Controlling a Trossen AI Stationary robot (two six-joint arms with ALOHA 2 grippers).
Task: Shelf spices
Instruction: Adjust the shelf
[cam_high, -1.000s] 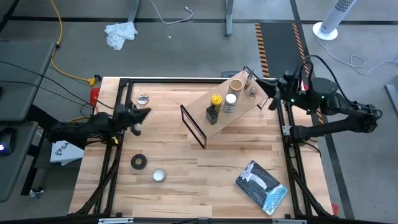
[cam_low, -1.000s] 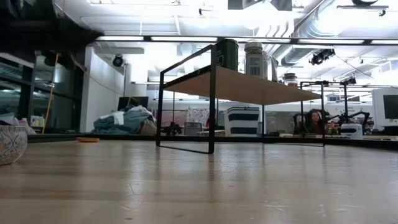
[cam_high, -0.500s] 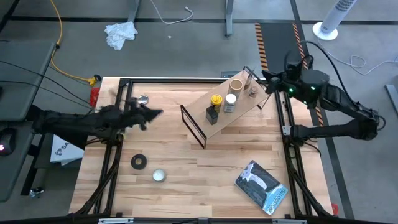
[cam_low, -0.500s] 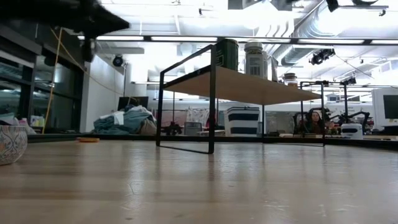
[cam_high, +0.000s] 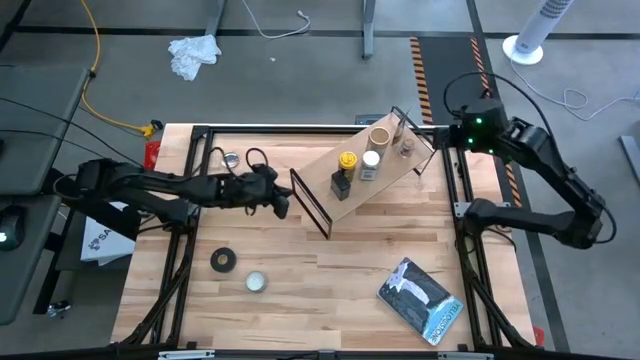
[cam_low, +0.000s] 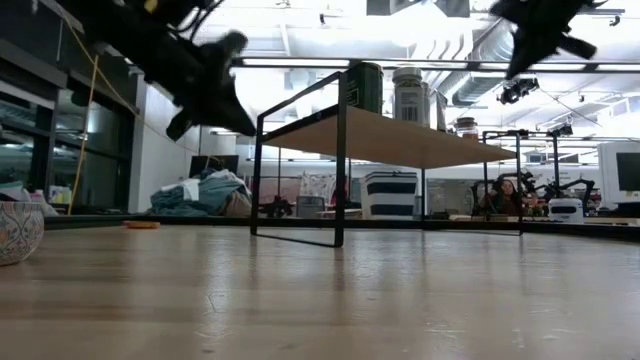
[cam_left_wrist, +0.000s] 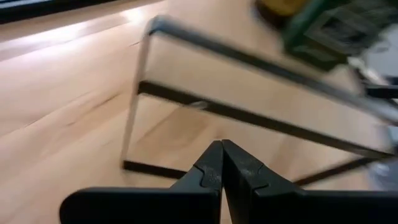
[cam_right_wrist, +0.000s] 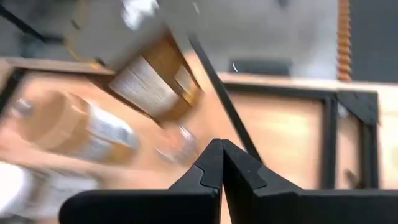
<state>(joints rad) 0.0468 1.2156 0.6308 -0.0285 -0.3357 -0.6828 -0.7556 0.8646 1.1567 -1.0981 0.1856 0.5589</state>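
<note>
The shelf (cam_high: 385, 172), a light wood plank on thin black wire legs (cam_high: 310, 203), stands aslant at the table's far middle. On its top stand a yellow-lidded jar (cam_high: 347, 160), a dark bottle (cam_high: 341, 184), a white-capped bottle (cam_high: 371, 160), a tan-lidded jar (cam_high: 380, 136) and a tiny jar (cam_high: 406, 149). My left gripper (cam_high: 283, 203) is shut and empty, just left of the shelf's left leg frame (cam_left_wrist: 186, 102), above the table. My right gripper (cam_high: 441, 137) is shut and empty, raised beside the shelf's far right end, to the right of the jars (cam_right_wrist: 155, 84).
A black tape roll (cam_high: 223, 260) and a silvery tin (cam_high: 256, 282) lie near the left front, another tin (cam_high: 231, 159) at the far left. A blue and white packet (cam_high: 420, 297) lies at the near right. A patterned bowl (cam_low: 15, 232) shows in the low view.
My left gripper has reached from the table's left edge toward the right, up to the shelf's left leg frame, staying shut. My right arm has come down, and its gripper now stands by the shelf's far right end.
</note>
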